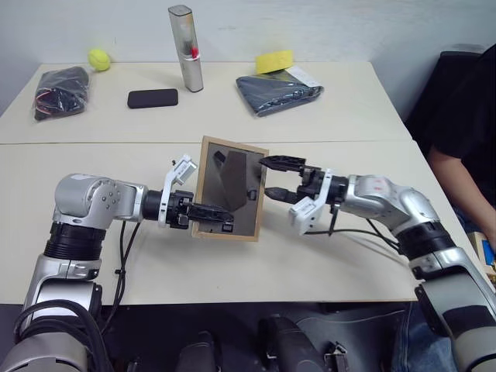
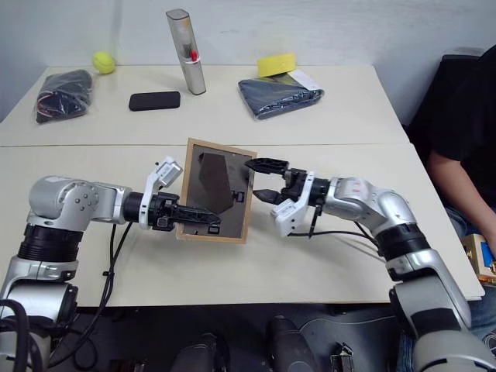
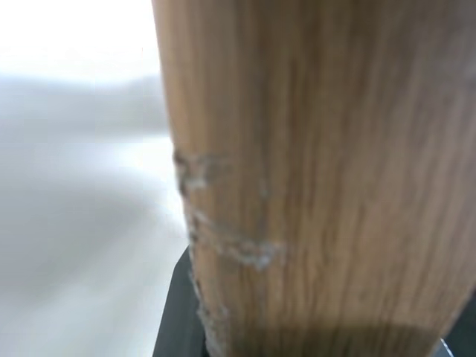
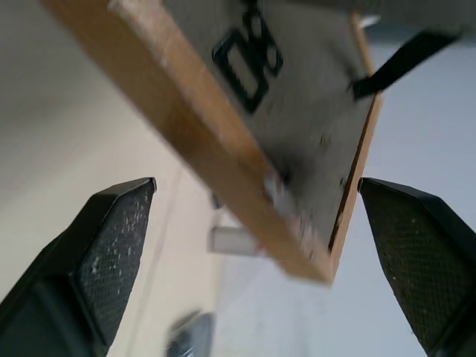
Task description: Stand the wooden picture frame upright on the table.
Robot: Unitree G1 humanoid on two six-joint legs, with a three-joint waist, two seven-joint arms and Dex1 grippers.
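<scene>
My left gripper point(image 1: 211, 215) hides the lower left corner of the rectangular light-wood picture frame point(image 1: 230, 188), whose grey back faces me, so its glass side is out of sight. In my left wrist view its wooden edge point(image 3: 312, 178) sits so close that it blurs. A person's dark sleeve point(image 1: 465, 124) is cut off at the right edge.

wooden picture frame point(image 1: 229, 189): light wood rim, grey back
table point(image 1: 325, 256): cream
ball point(image 1: 98, 59): yellow-green
slab point(image 1: 153, 98): black
</scene>
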